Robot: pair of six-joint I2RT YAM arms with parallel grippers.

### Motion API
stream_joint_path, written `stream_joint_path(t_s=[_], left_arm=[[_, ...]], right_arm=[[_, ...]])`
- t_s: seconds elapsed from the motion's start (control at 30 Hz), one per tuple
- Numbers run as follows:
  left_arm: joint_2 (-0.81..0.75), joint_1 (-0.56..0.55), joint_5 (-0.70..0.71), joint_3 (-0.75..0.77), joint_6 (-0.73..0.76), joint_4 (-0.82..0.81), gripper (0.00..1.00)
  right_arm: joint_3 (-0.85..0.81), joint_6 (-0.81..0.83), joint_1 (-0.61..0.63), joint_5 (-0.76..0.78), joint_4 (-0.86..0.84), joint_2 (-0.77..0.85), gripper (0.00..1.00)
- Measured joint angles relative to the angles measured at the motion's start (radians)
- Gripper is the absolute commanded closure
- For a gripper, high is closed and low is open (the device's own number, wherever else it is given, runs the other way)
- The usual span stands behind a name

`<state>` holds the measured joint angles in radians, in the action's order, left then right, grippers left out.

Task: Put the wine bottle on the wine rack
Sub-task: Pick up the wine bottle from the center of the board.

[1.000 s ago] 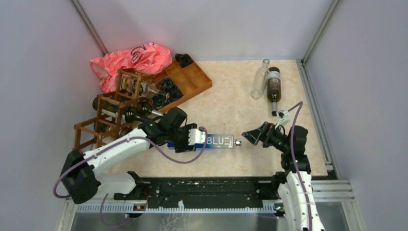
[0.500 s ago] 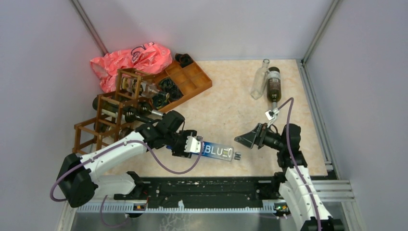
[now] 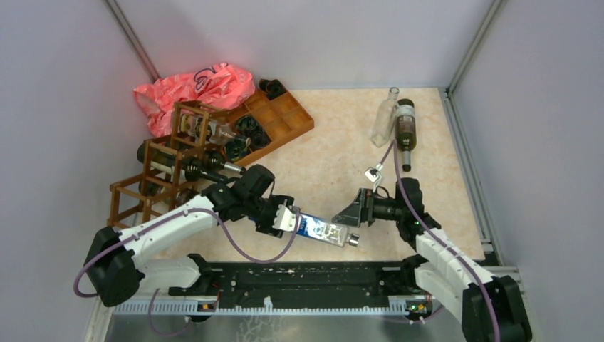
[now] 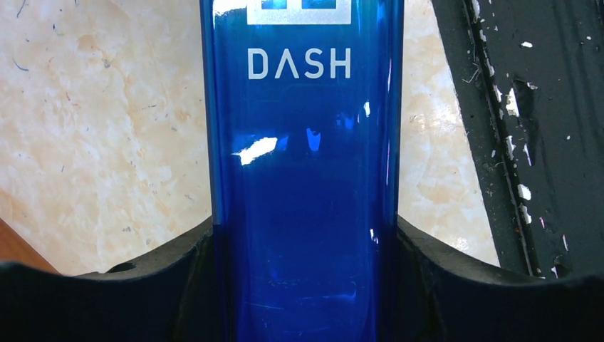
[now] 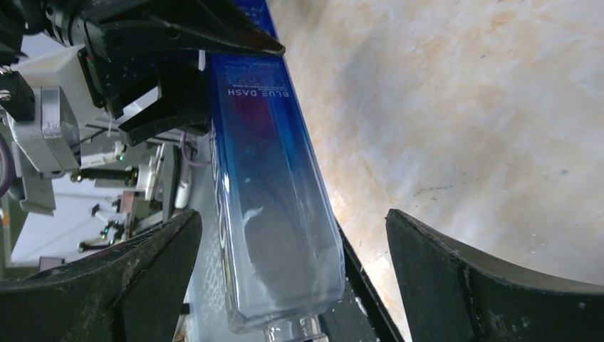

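- The blue wine bottle (image 3: 324, 230) lies nearly level in the left claw (image 3: 295, 222). It sticks straight out ahead of the fingers, with its capped neck pointing at the right claw (image 3: 349, 216).
- The left claw is clamped on the bottle's base end, one finger pressed flat on each side of the square glass. I judge that grip at the base leaves the neck end free for the other arm to take.
- The right claw stands wide open, facing the neck. Its wrist view shows the shoulder of the bottle between the two fingers, with clear gaps on both sides, so it touches nothing. It looks placed for a handover or a steadying hold.
- From above, the neck end may hang just over the desk (image 3: 335, 157) or rest on it; I cannot tell which.
- The wine rack (image 3: 167, 167) stands behind the left claw, beyond that arm's elbow and well apart from the bottle. Dark bottles already lie in some of its cells.
- Past the rack are an orange-brown compartment tray (image 3: 285, 117) and a pink plastic bag (image 3: 192, 89).
- Beyond the right claw, a clear bottle (image 3: 384, 121) and a dark green bottle (image 3: 404, 132) lie side by side on the desk.
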<state>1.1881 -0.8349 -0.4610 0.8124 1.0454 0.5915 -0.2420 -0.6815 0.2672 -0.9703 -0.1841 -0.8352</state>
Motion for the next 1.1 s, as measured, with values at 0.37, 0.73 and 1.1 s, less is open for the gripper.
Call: stream_joint_path(t_s=[0.37,0.73,1.1], left_arm=[[0.001,-0.005,-0.015,0.0,0.022,0.0,1.0],[0.001,-0.005,-0.015,0.0,0.029,0.0,1.0],[0.002,-0.005,-0.015,0.0,0.029,-0.001,1.0]], right_arm=[[-0.03,0.01,0.153,0.015,-0.07,-0.111,0.02],[-0.041,0.027,0.246,0.027,-0.095,-0.183,0.03],[-0.041,0.027,0.296,0.026,-0.121,-0.226,0.09]])
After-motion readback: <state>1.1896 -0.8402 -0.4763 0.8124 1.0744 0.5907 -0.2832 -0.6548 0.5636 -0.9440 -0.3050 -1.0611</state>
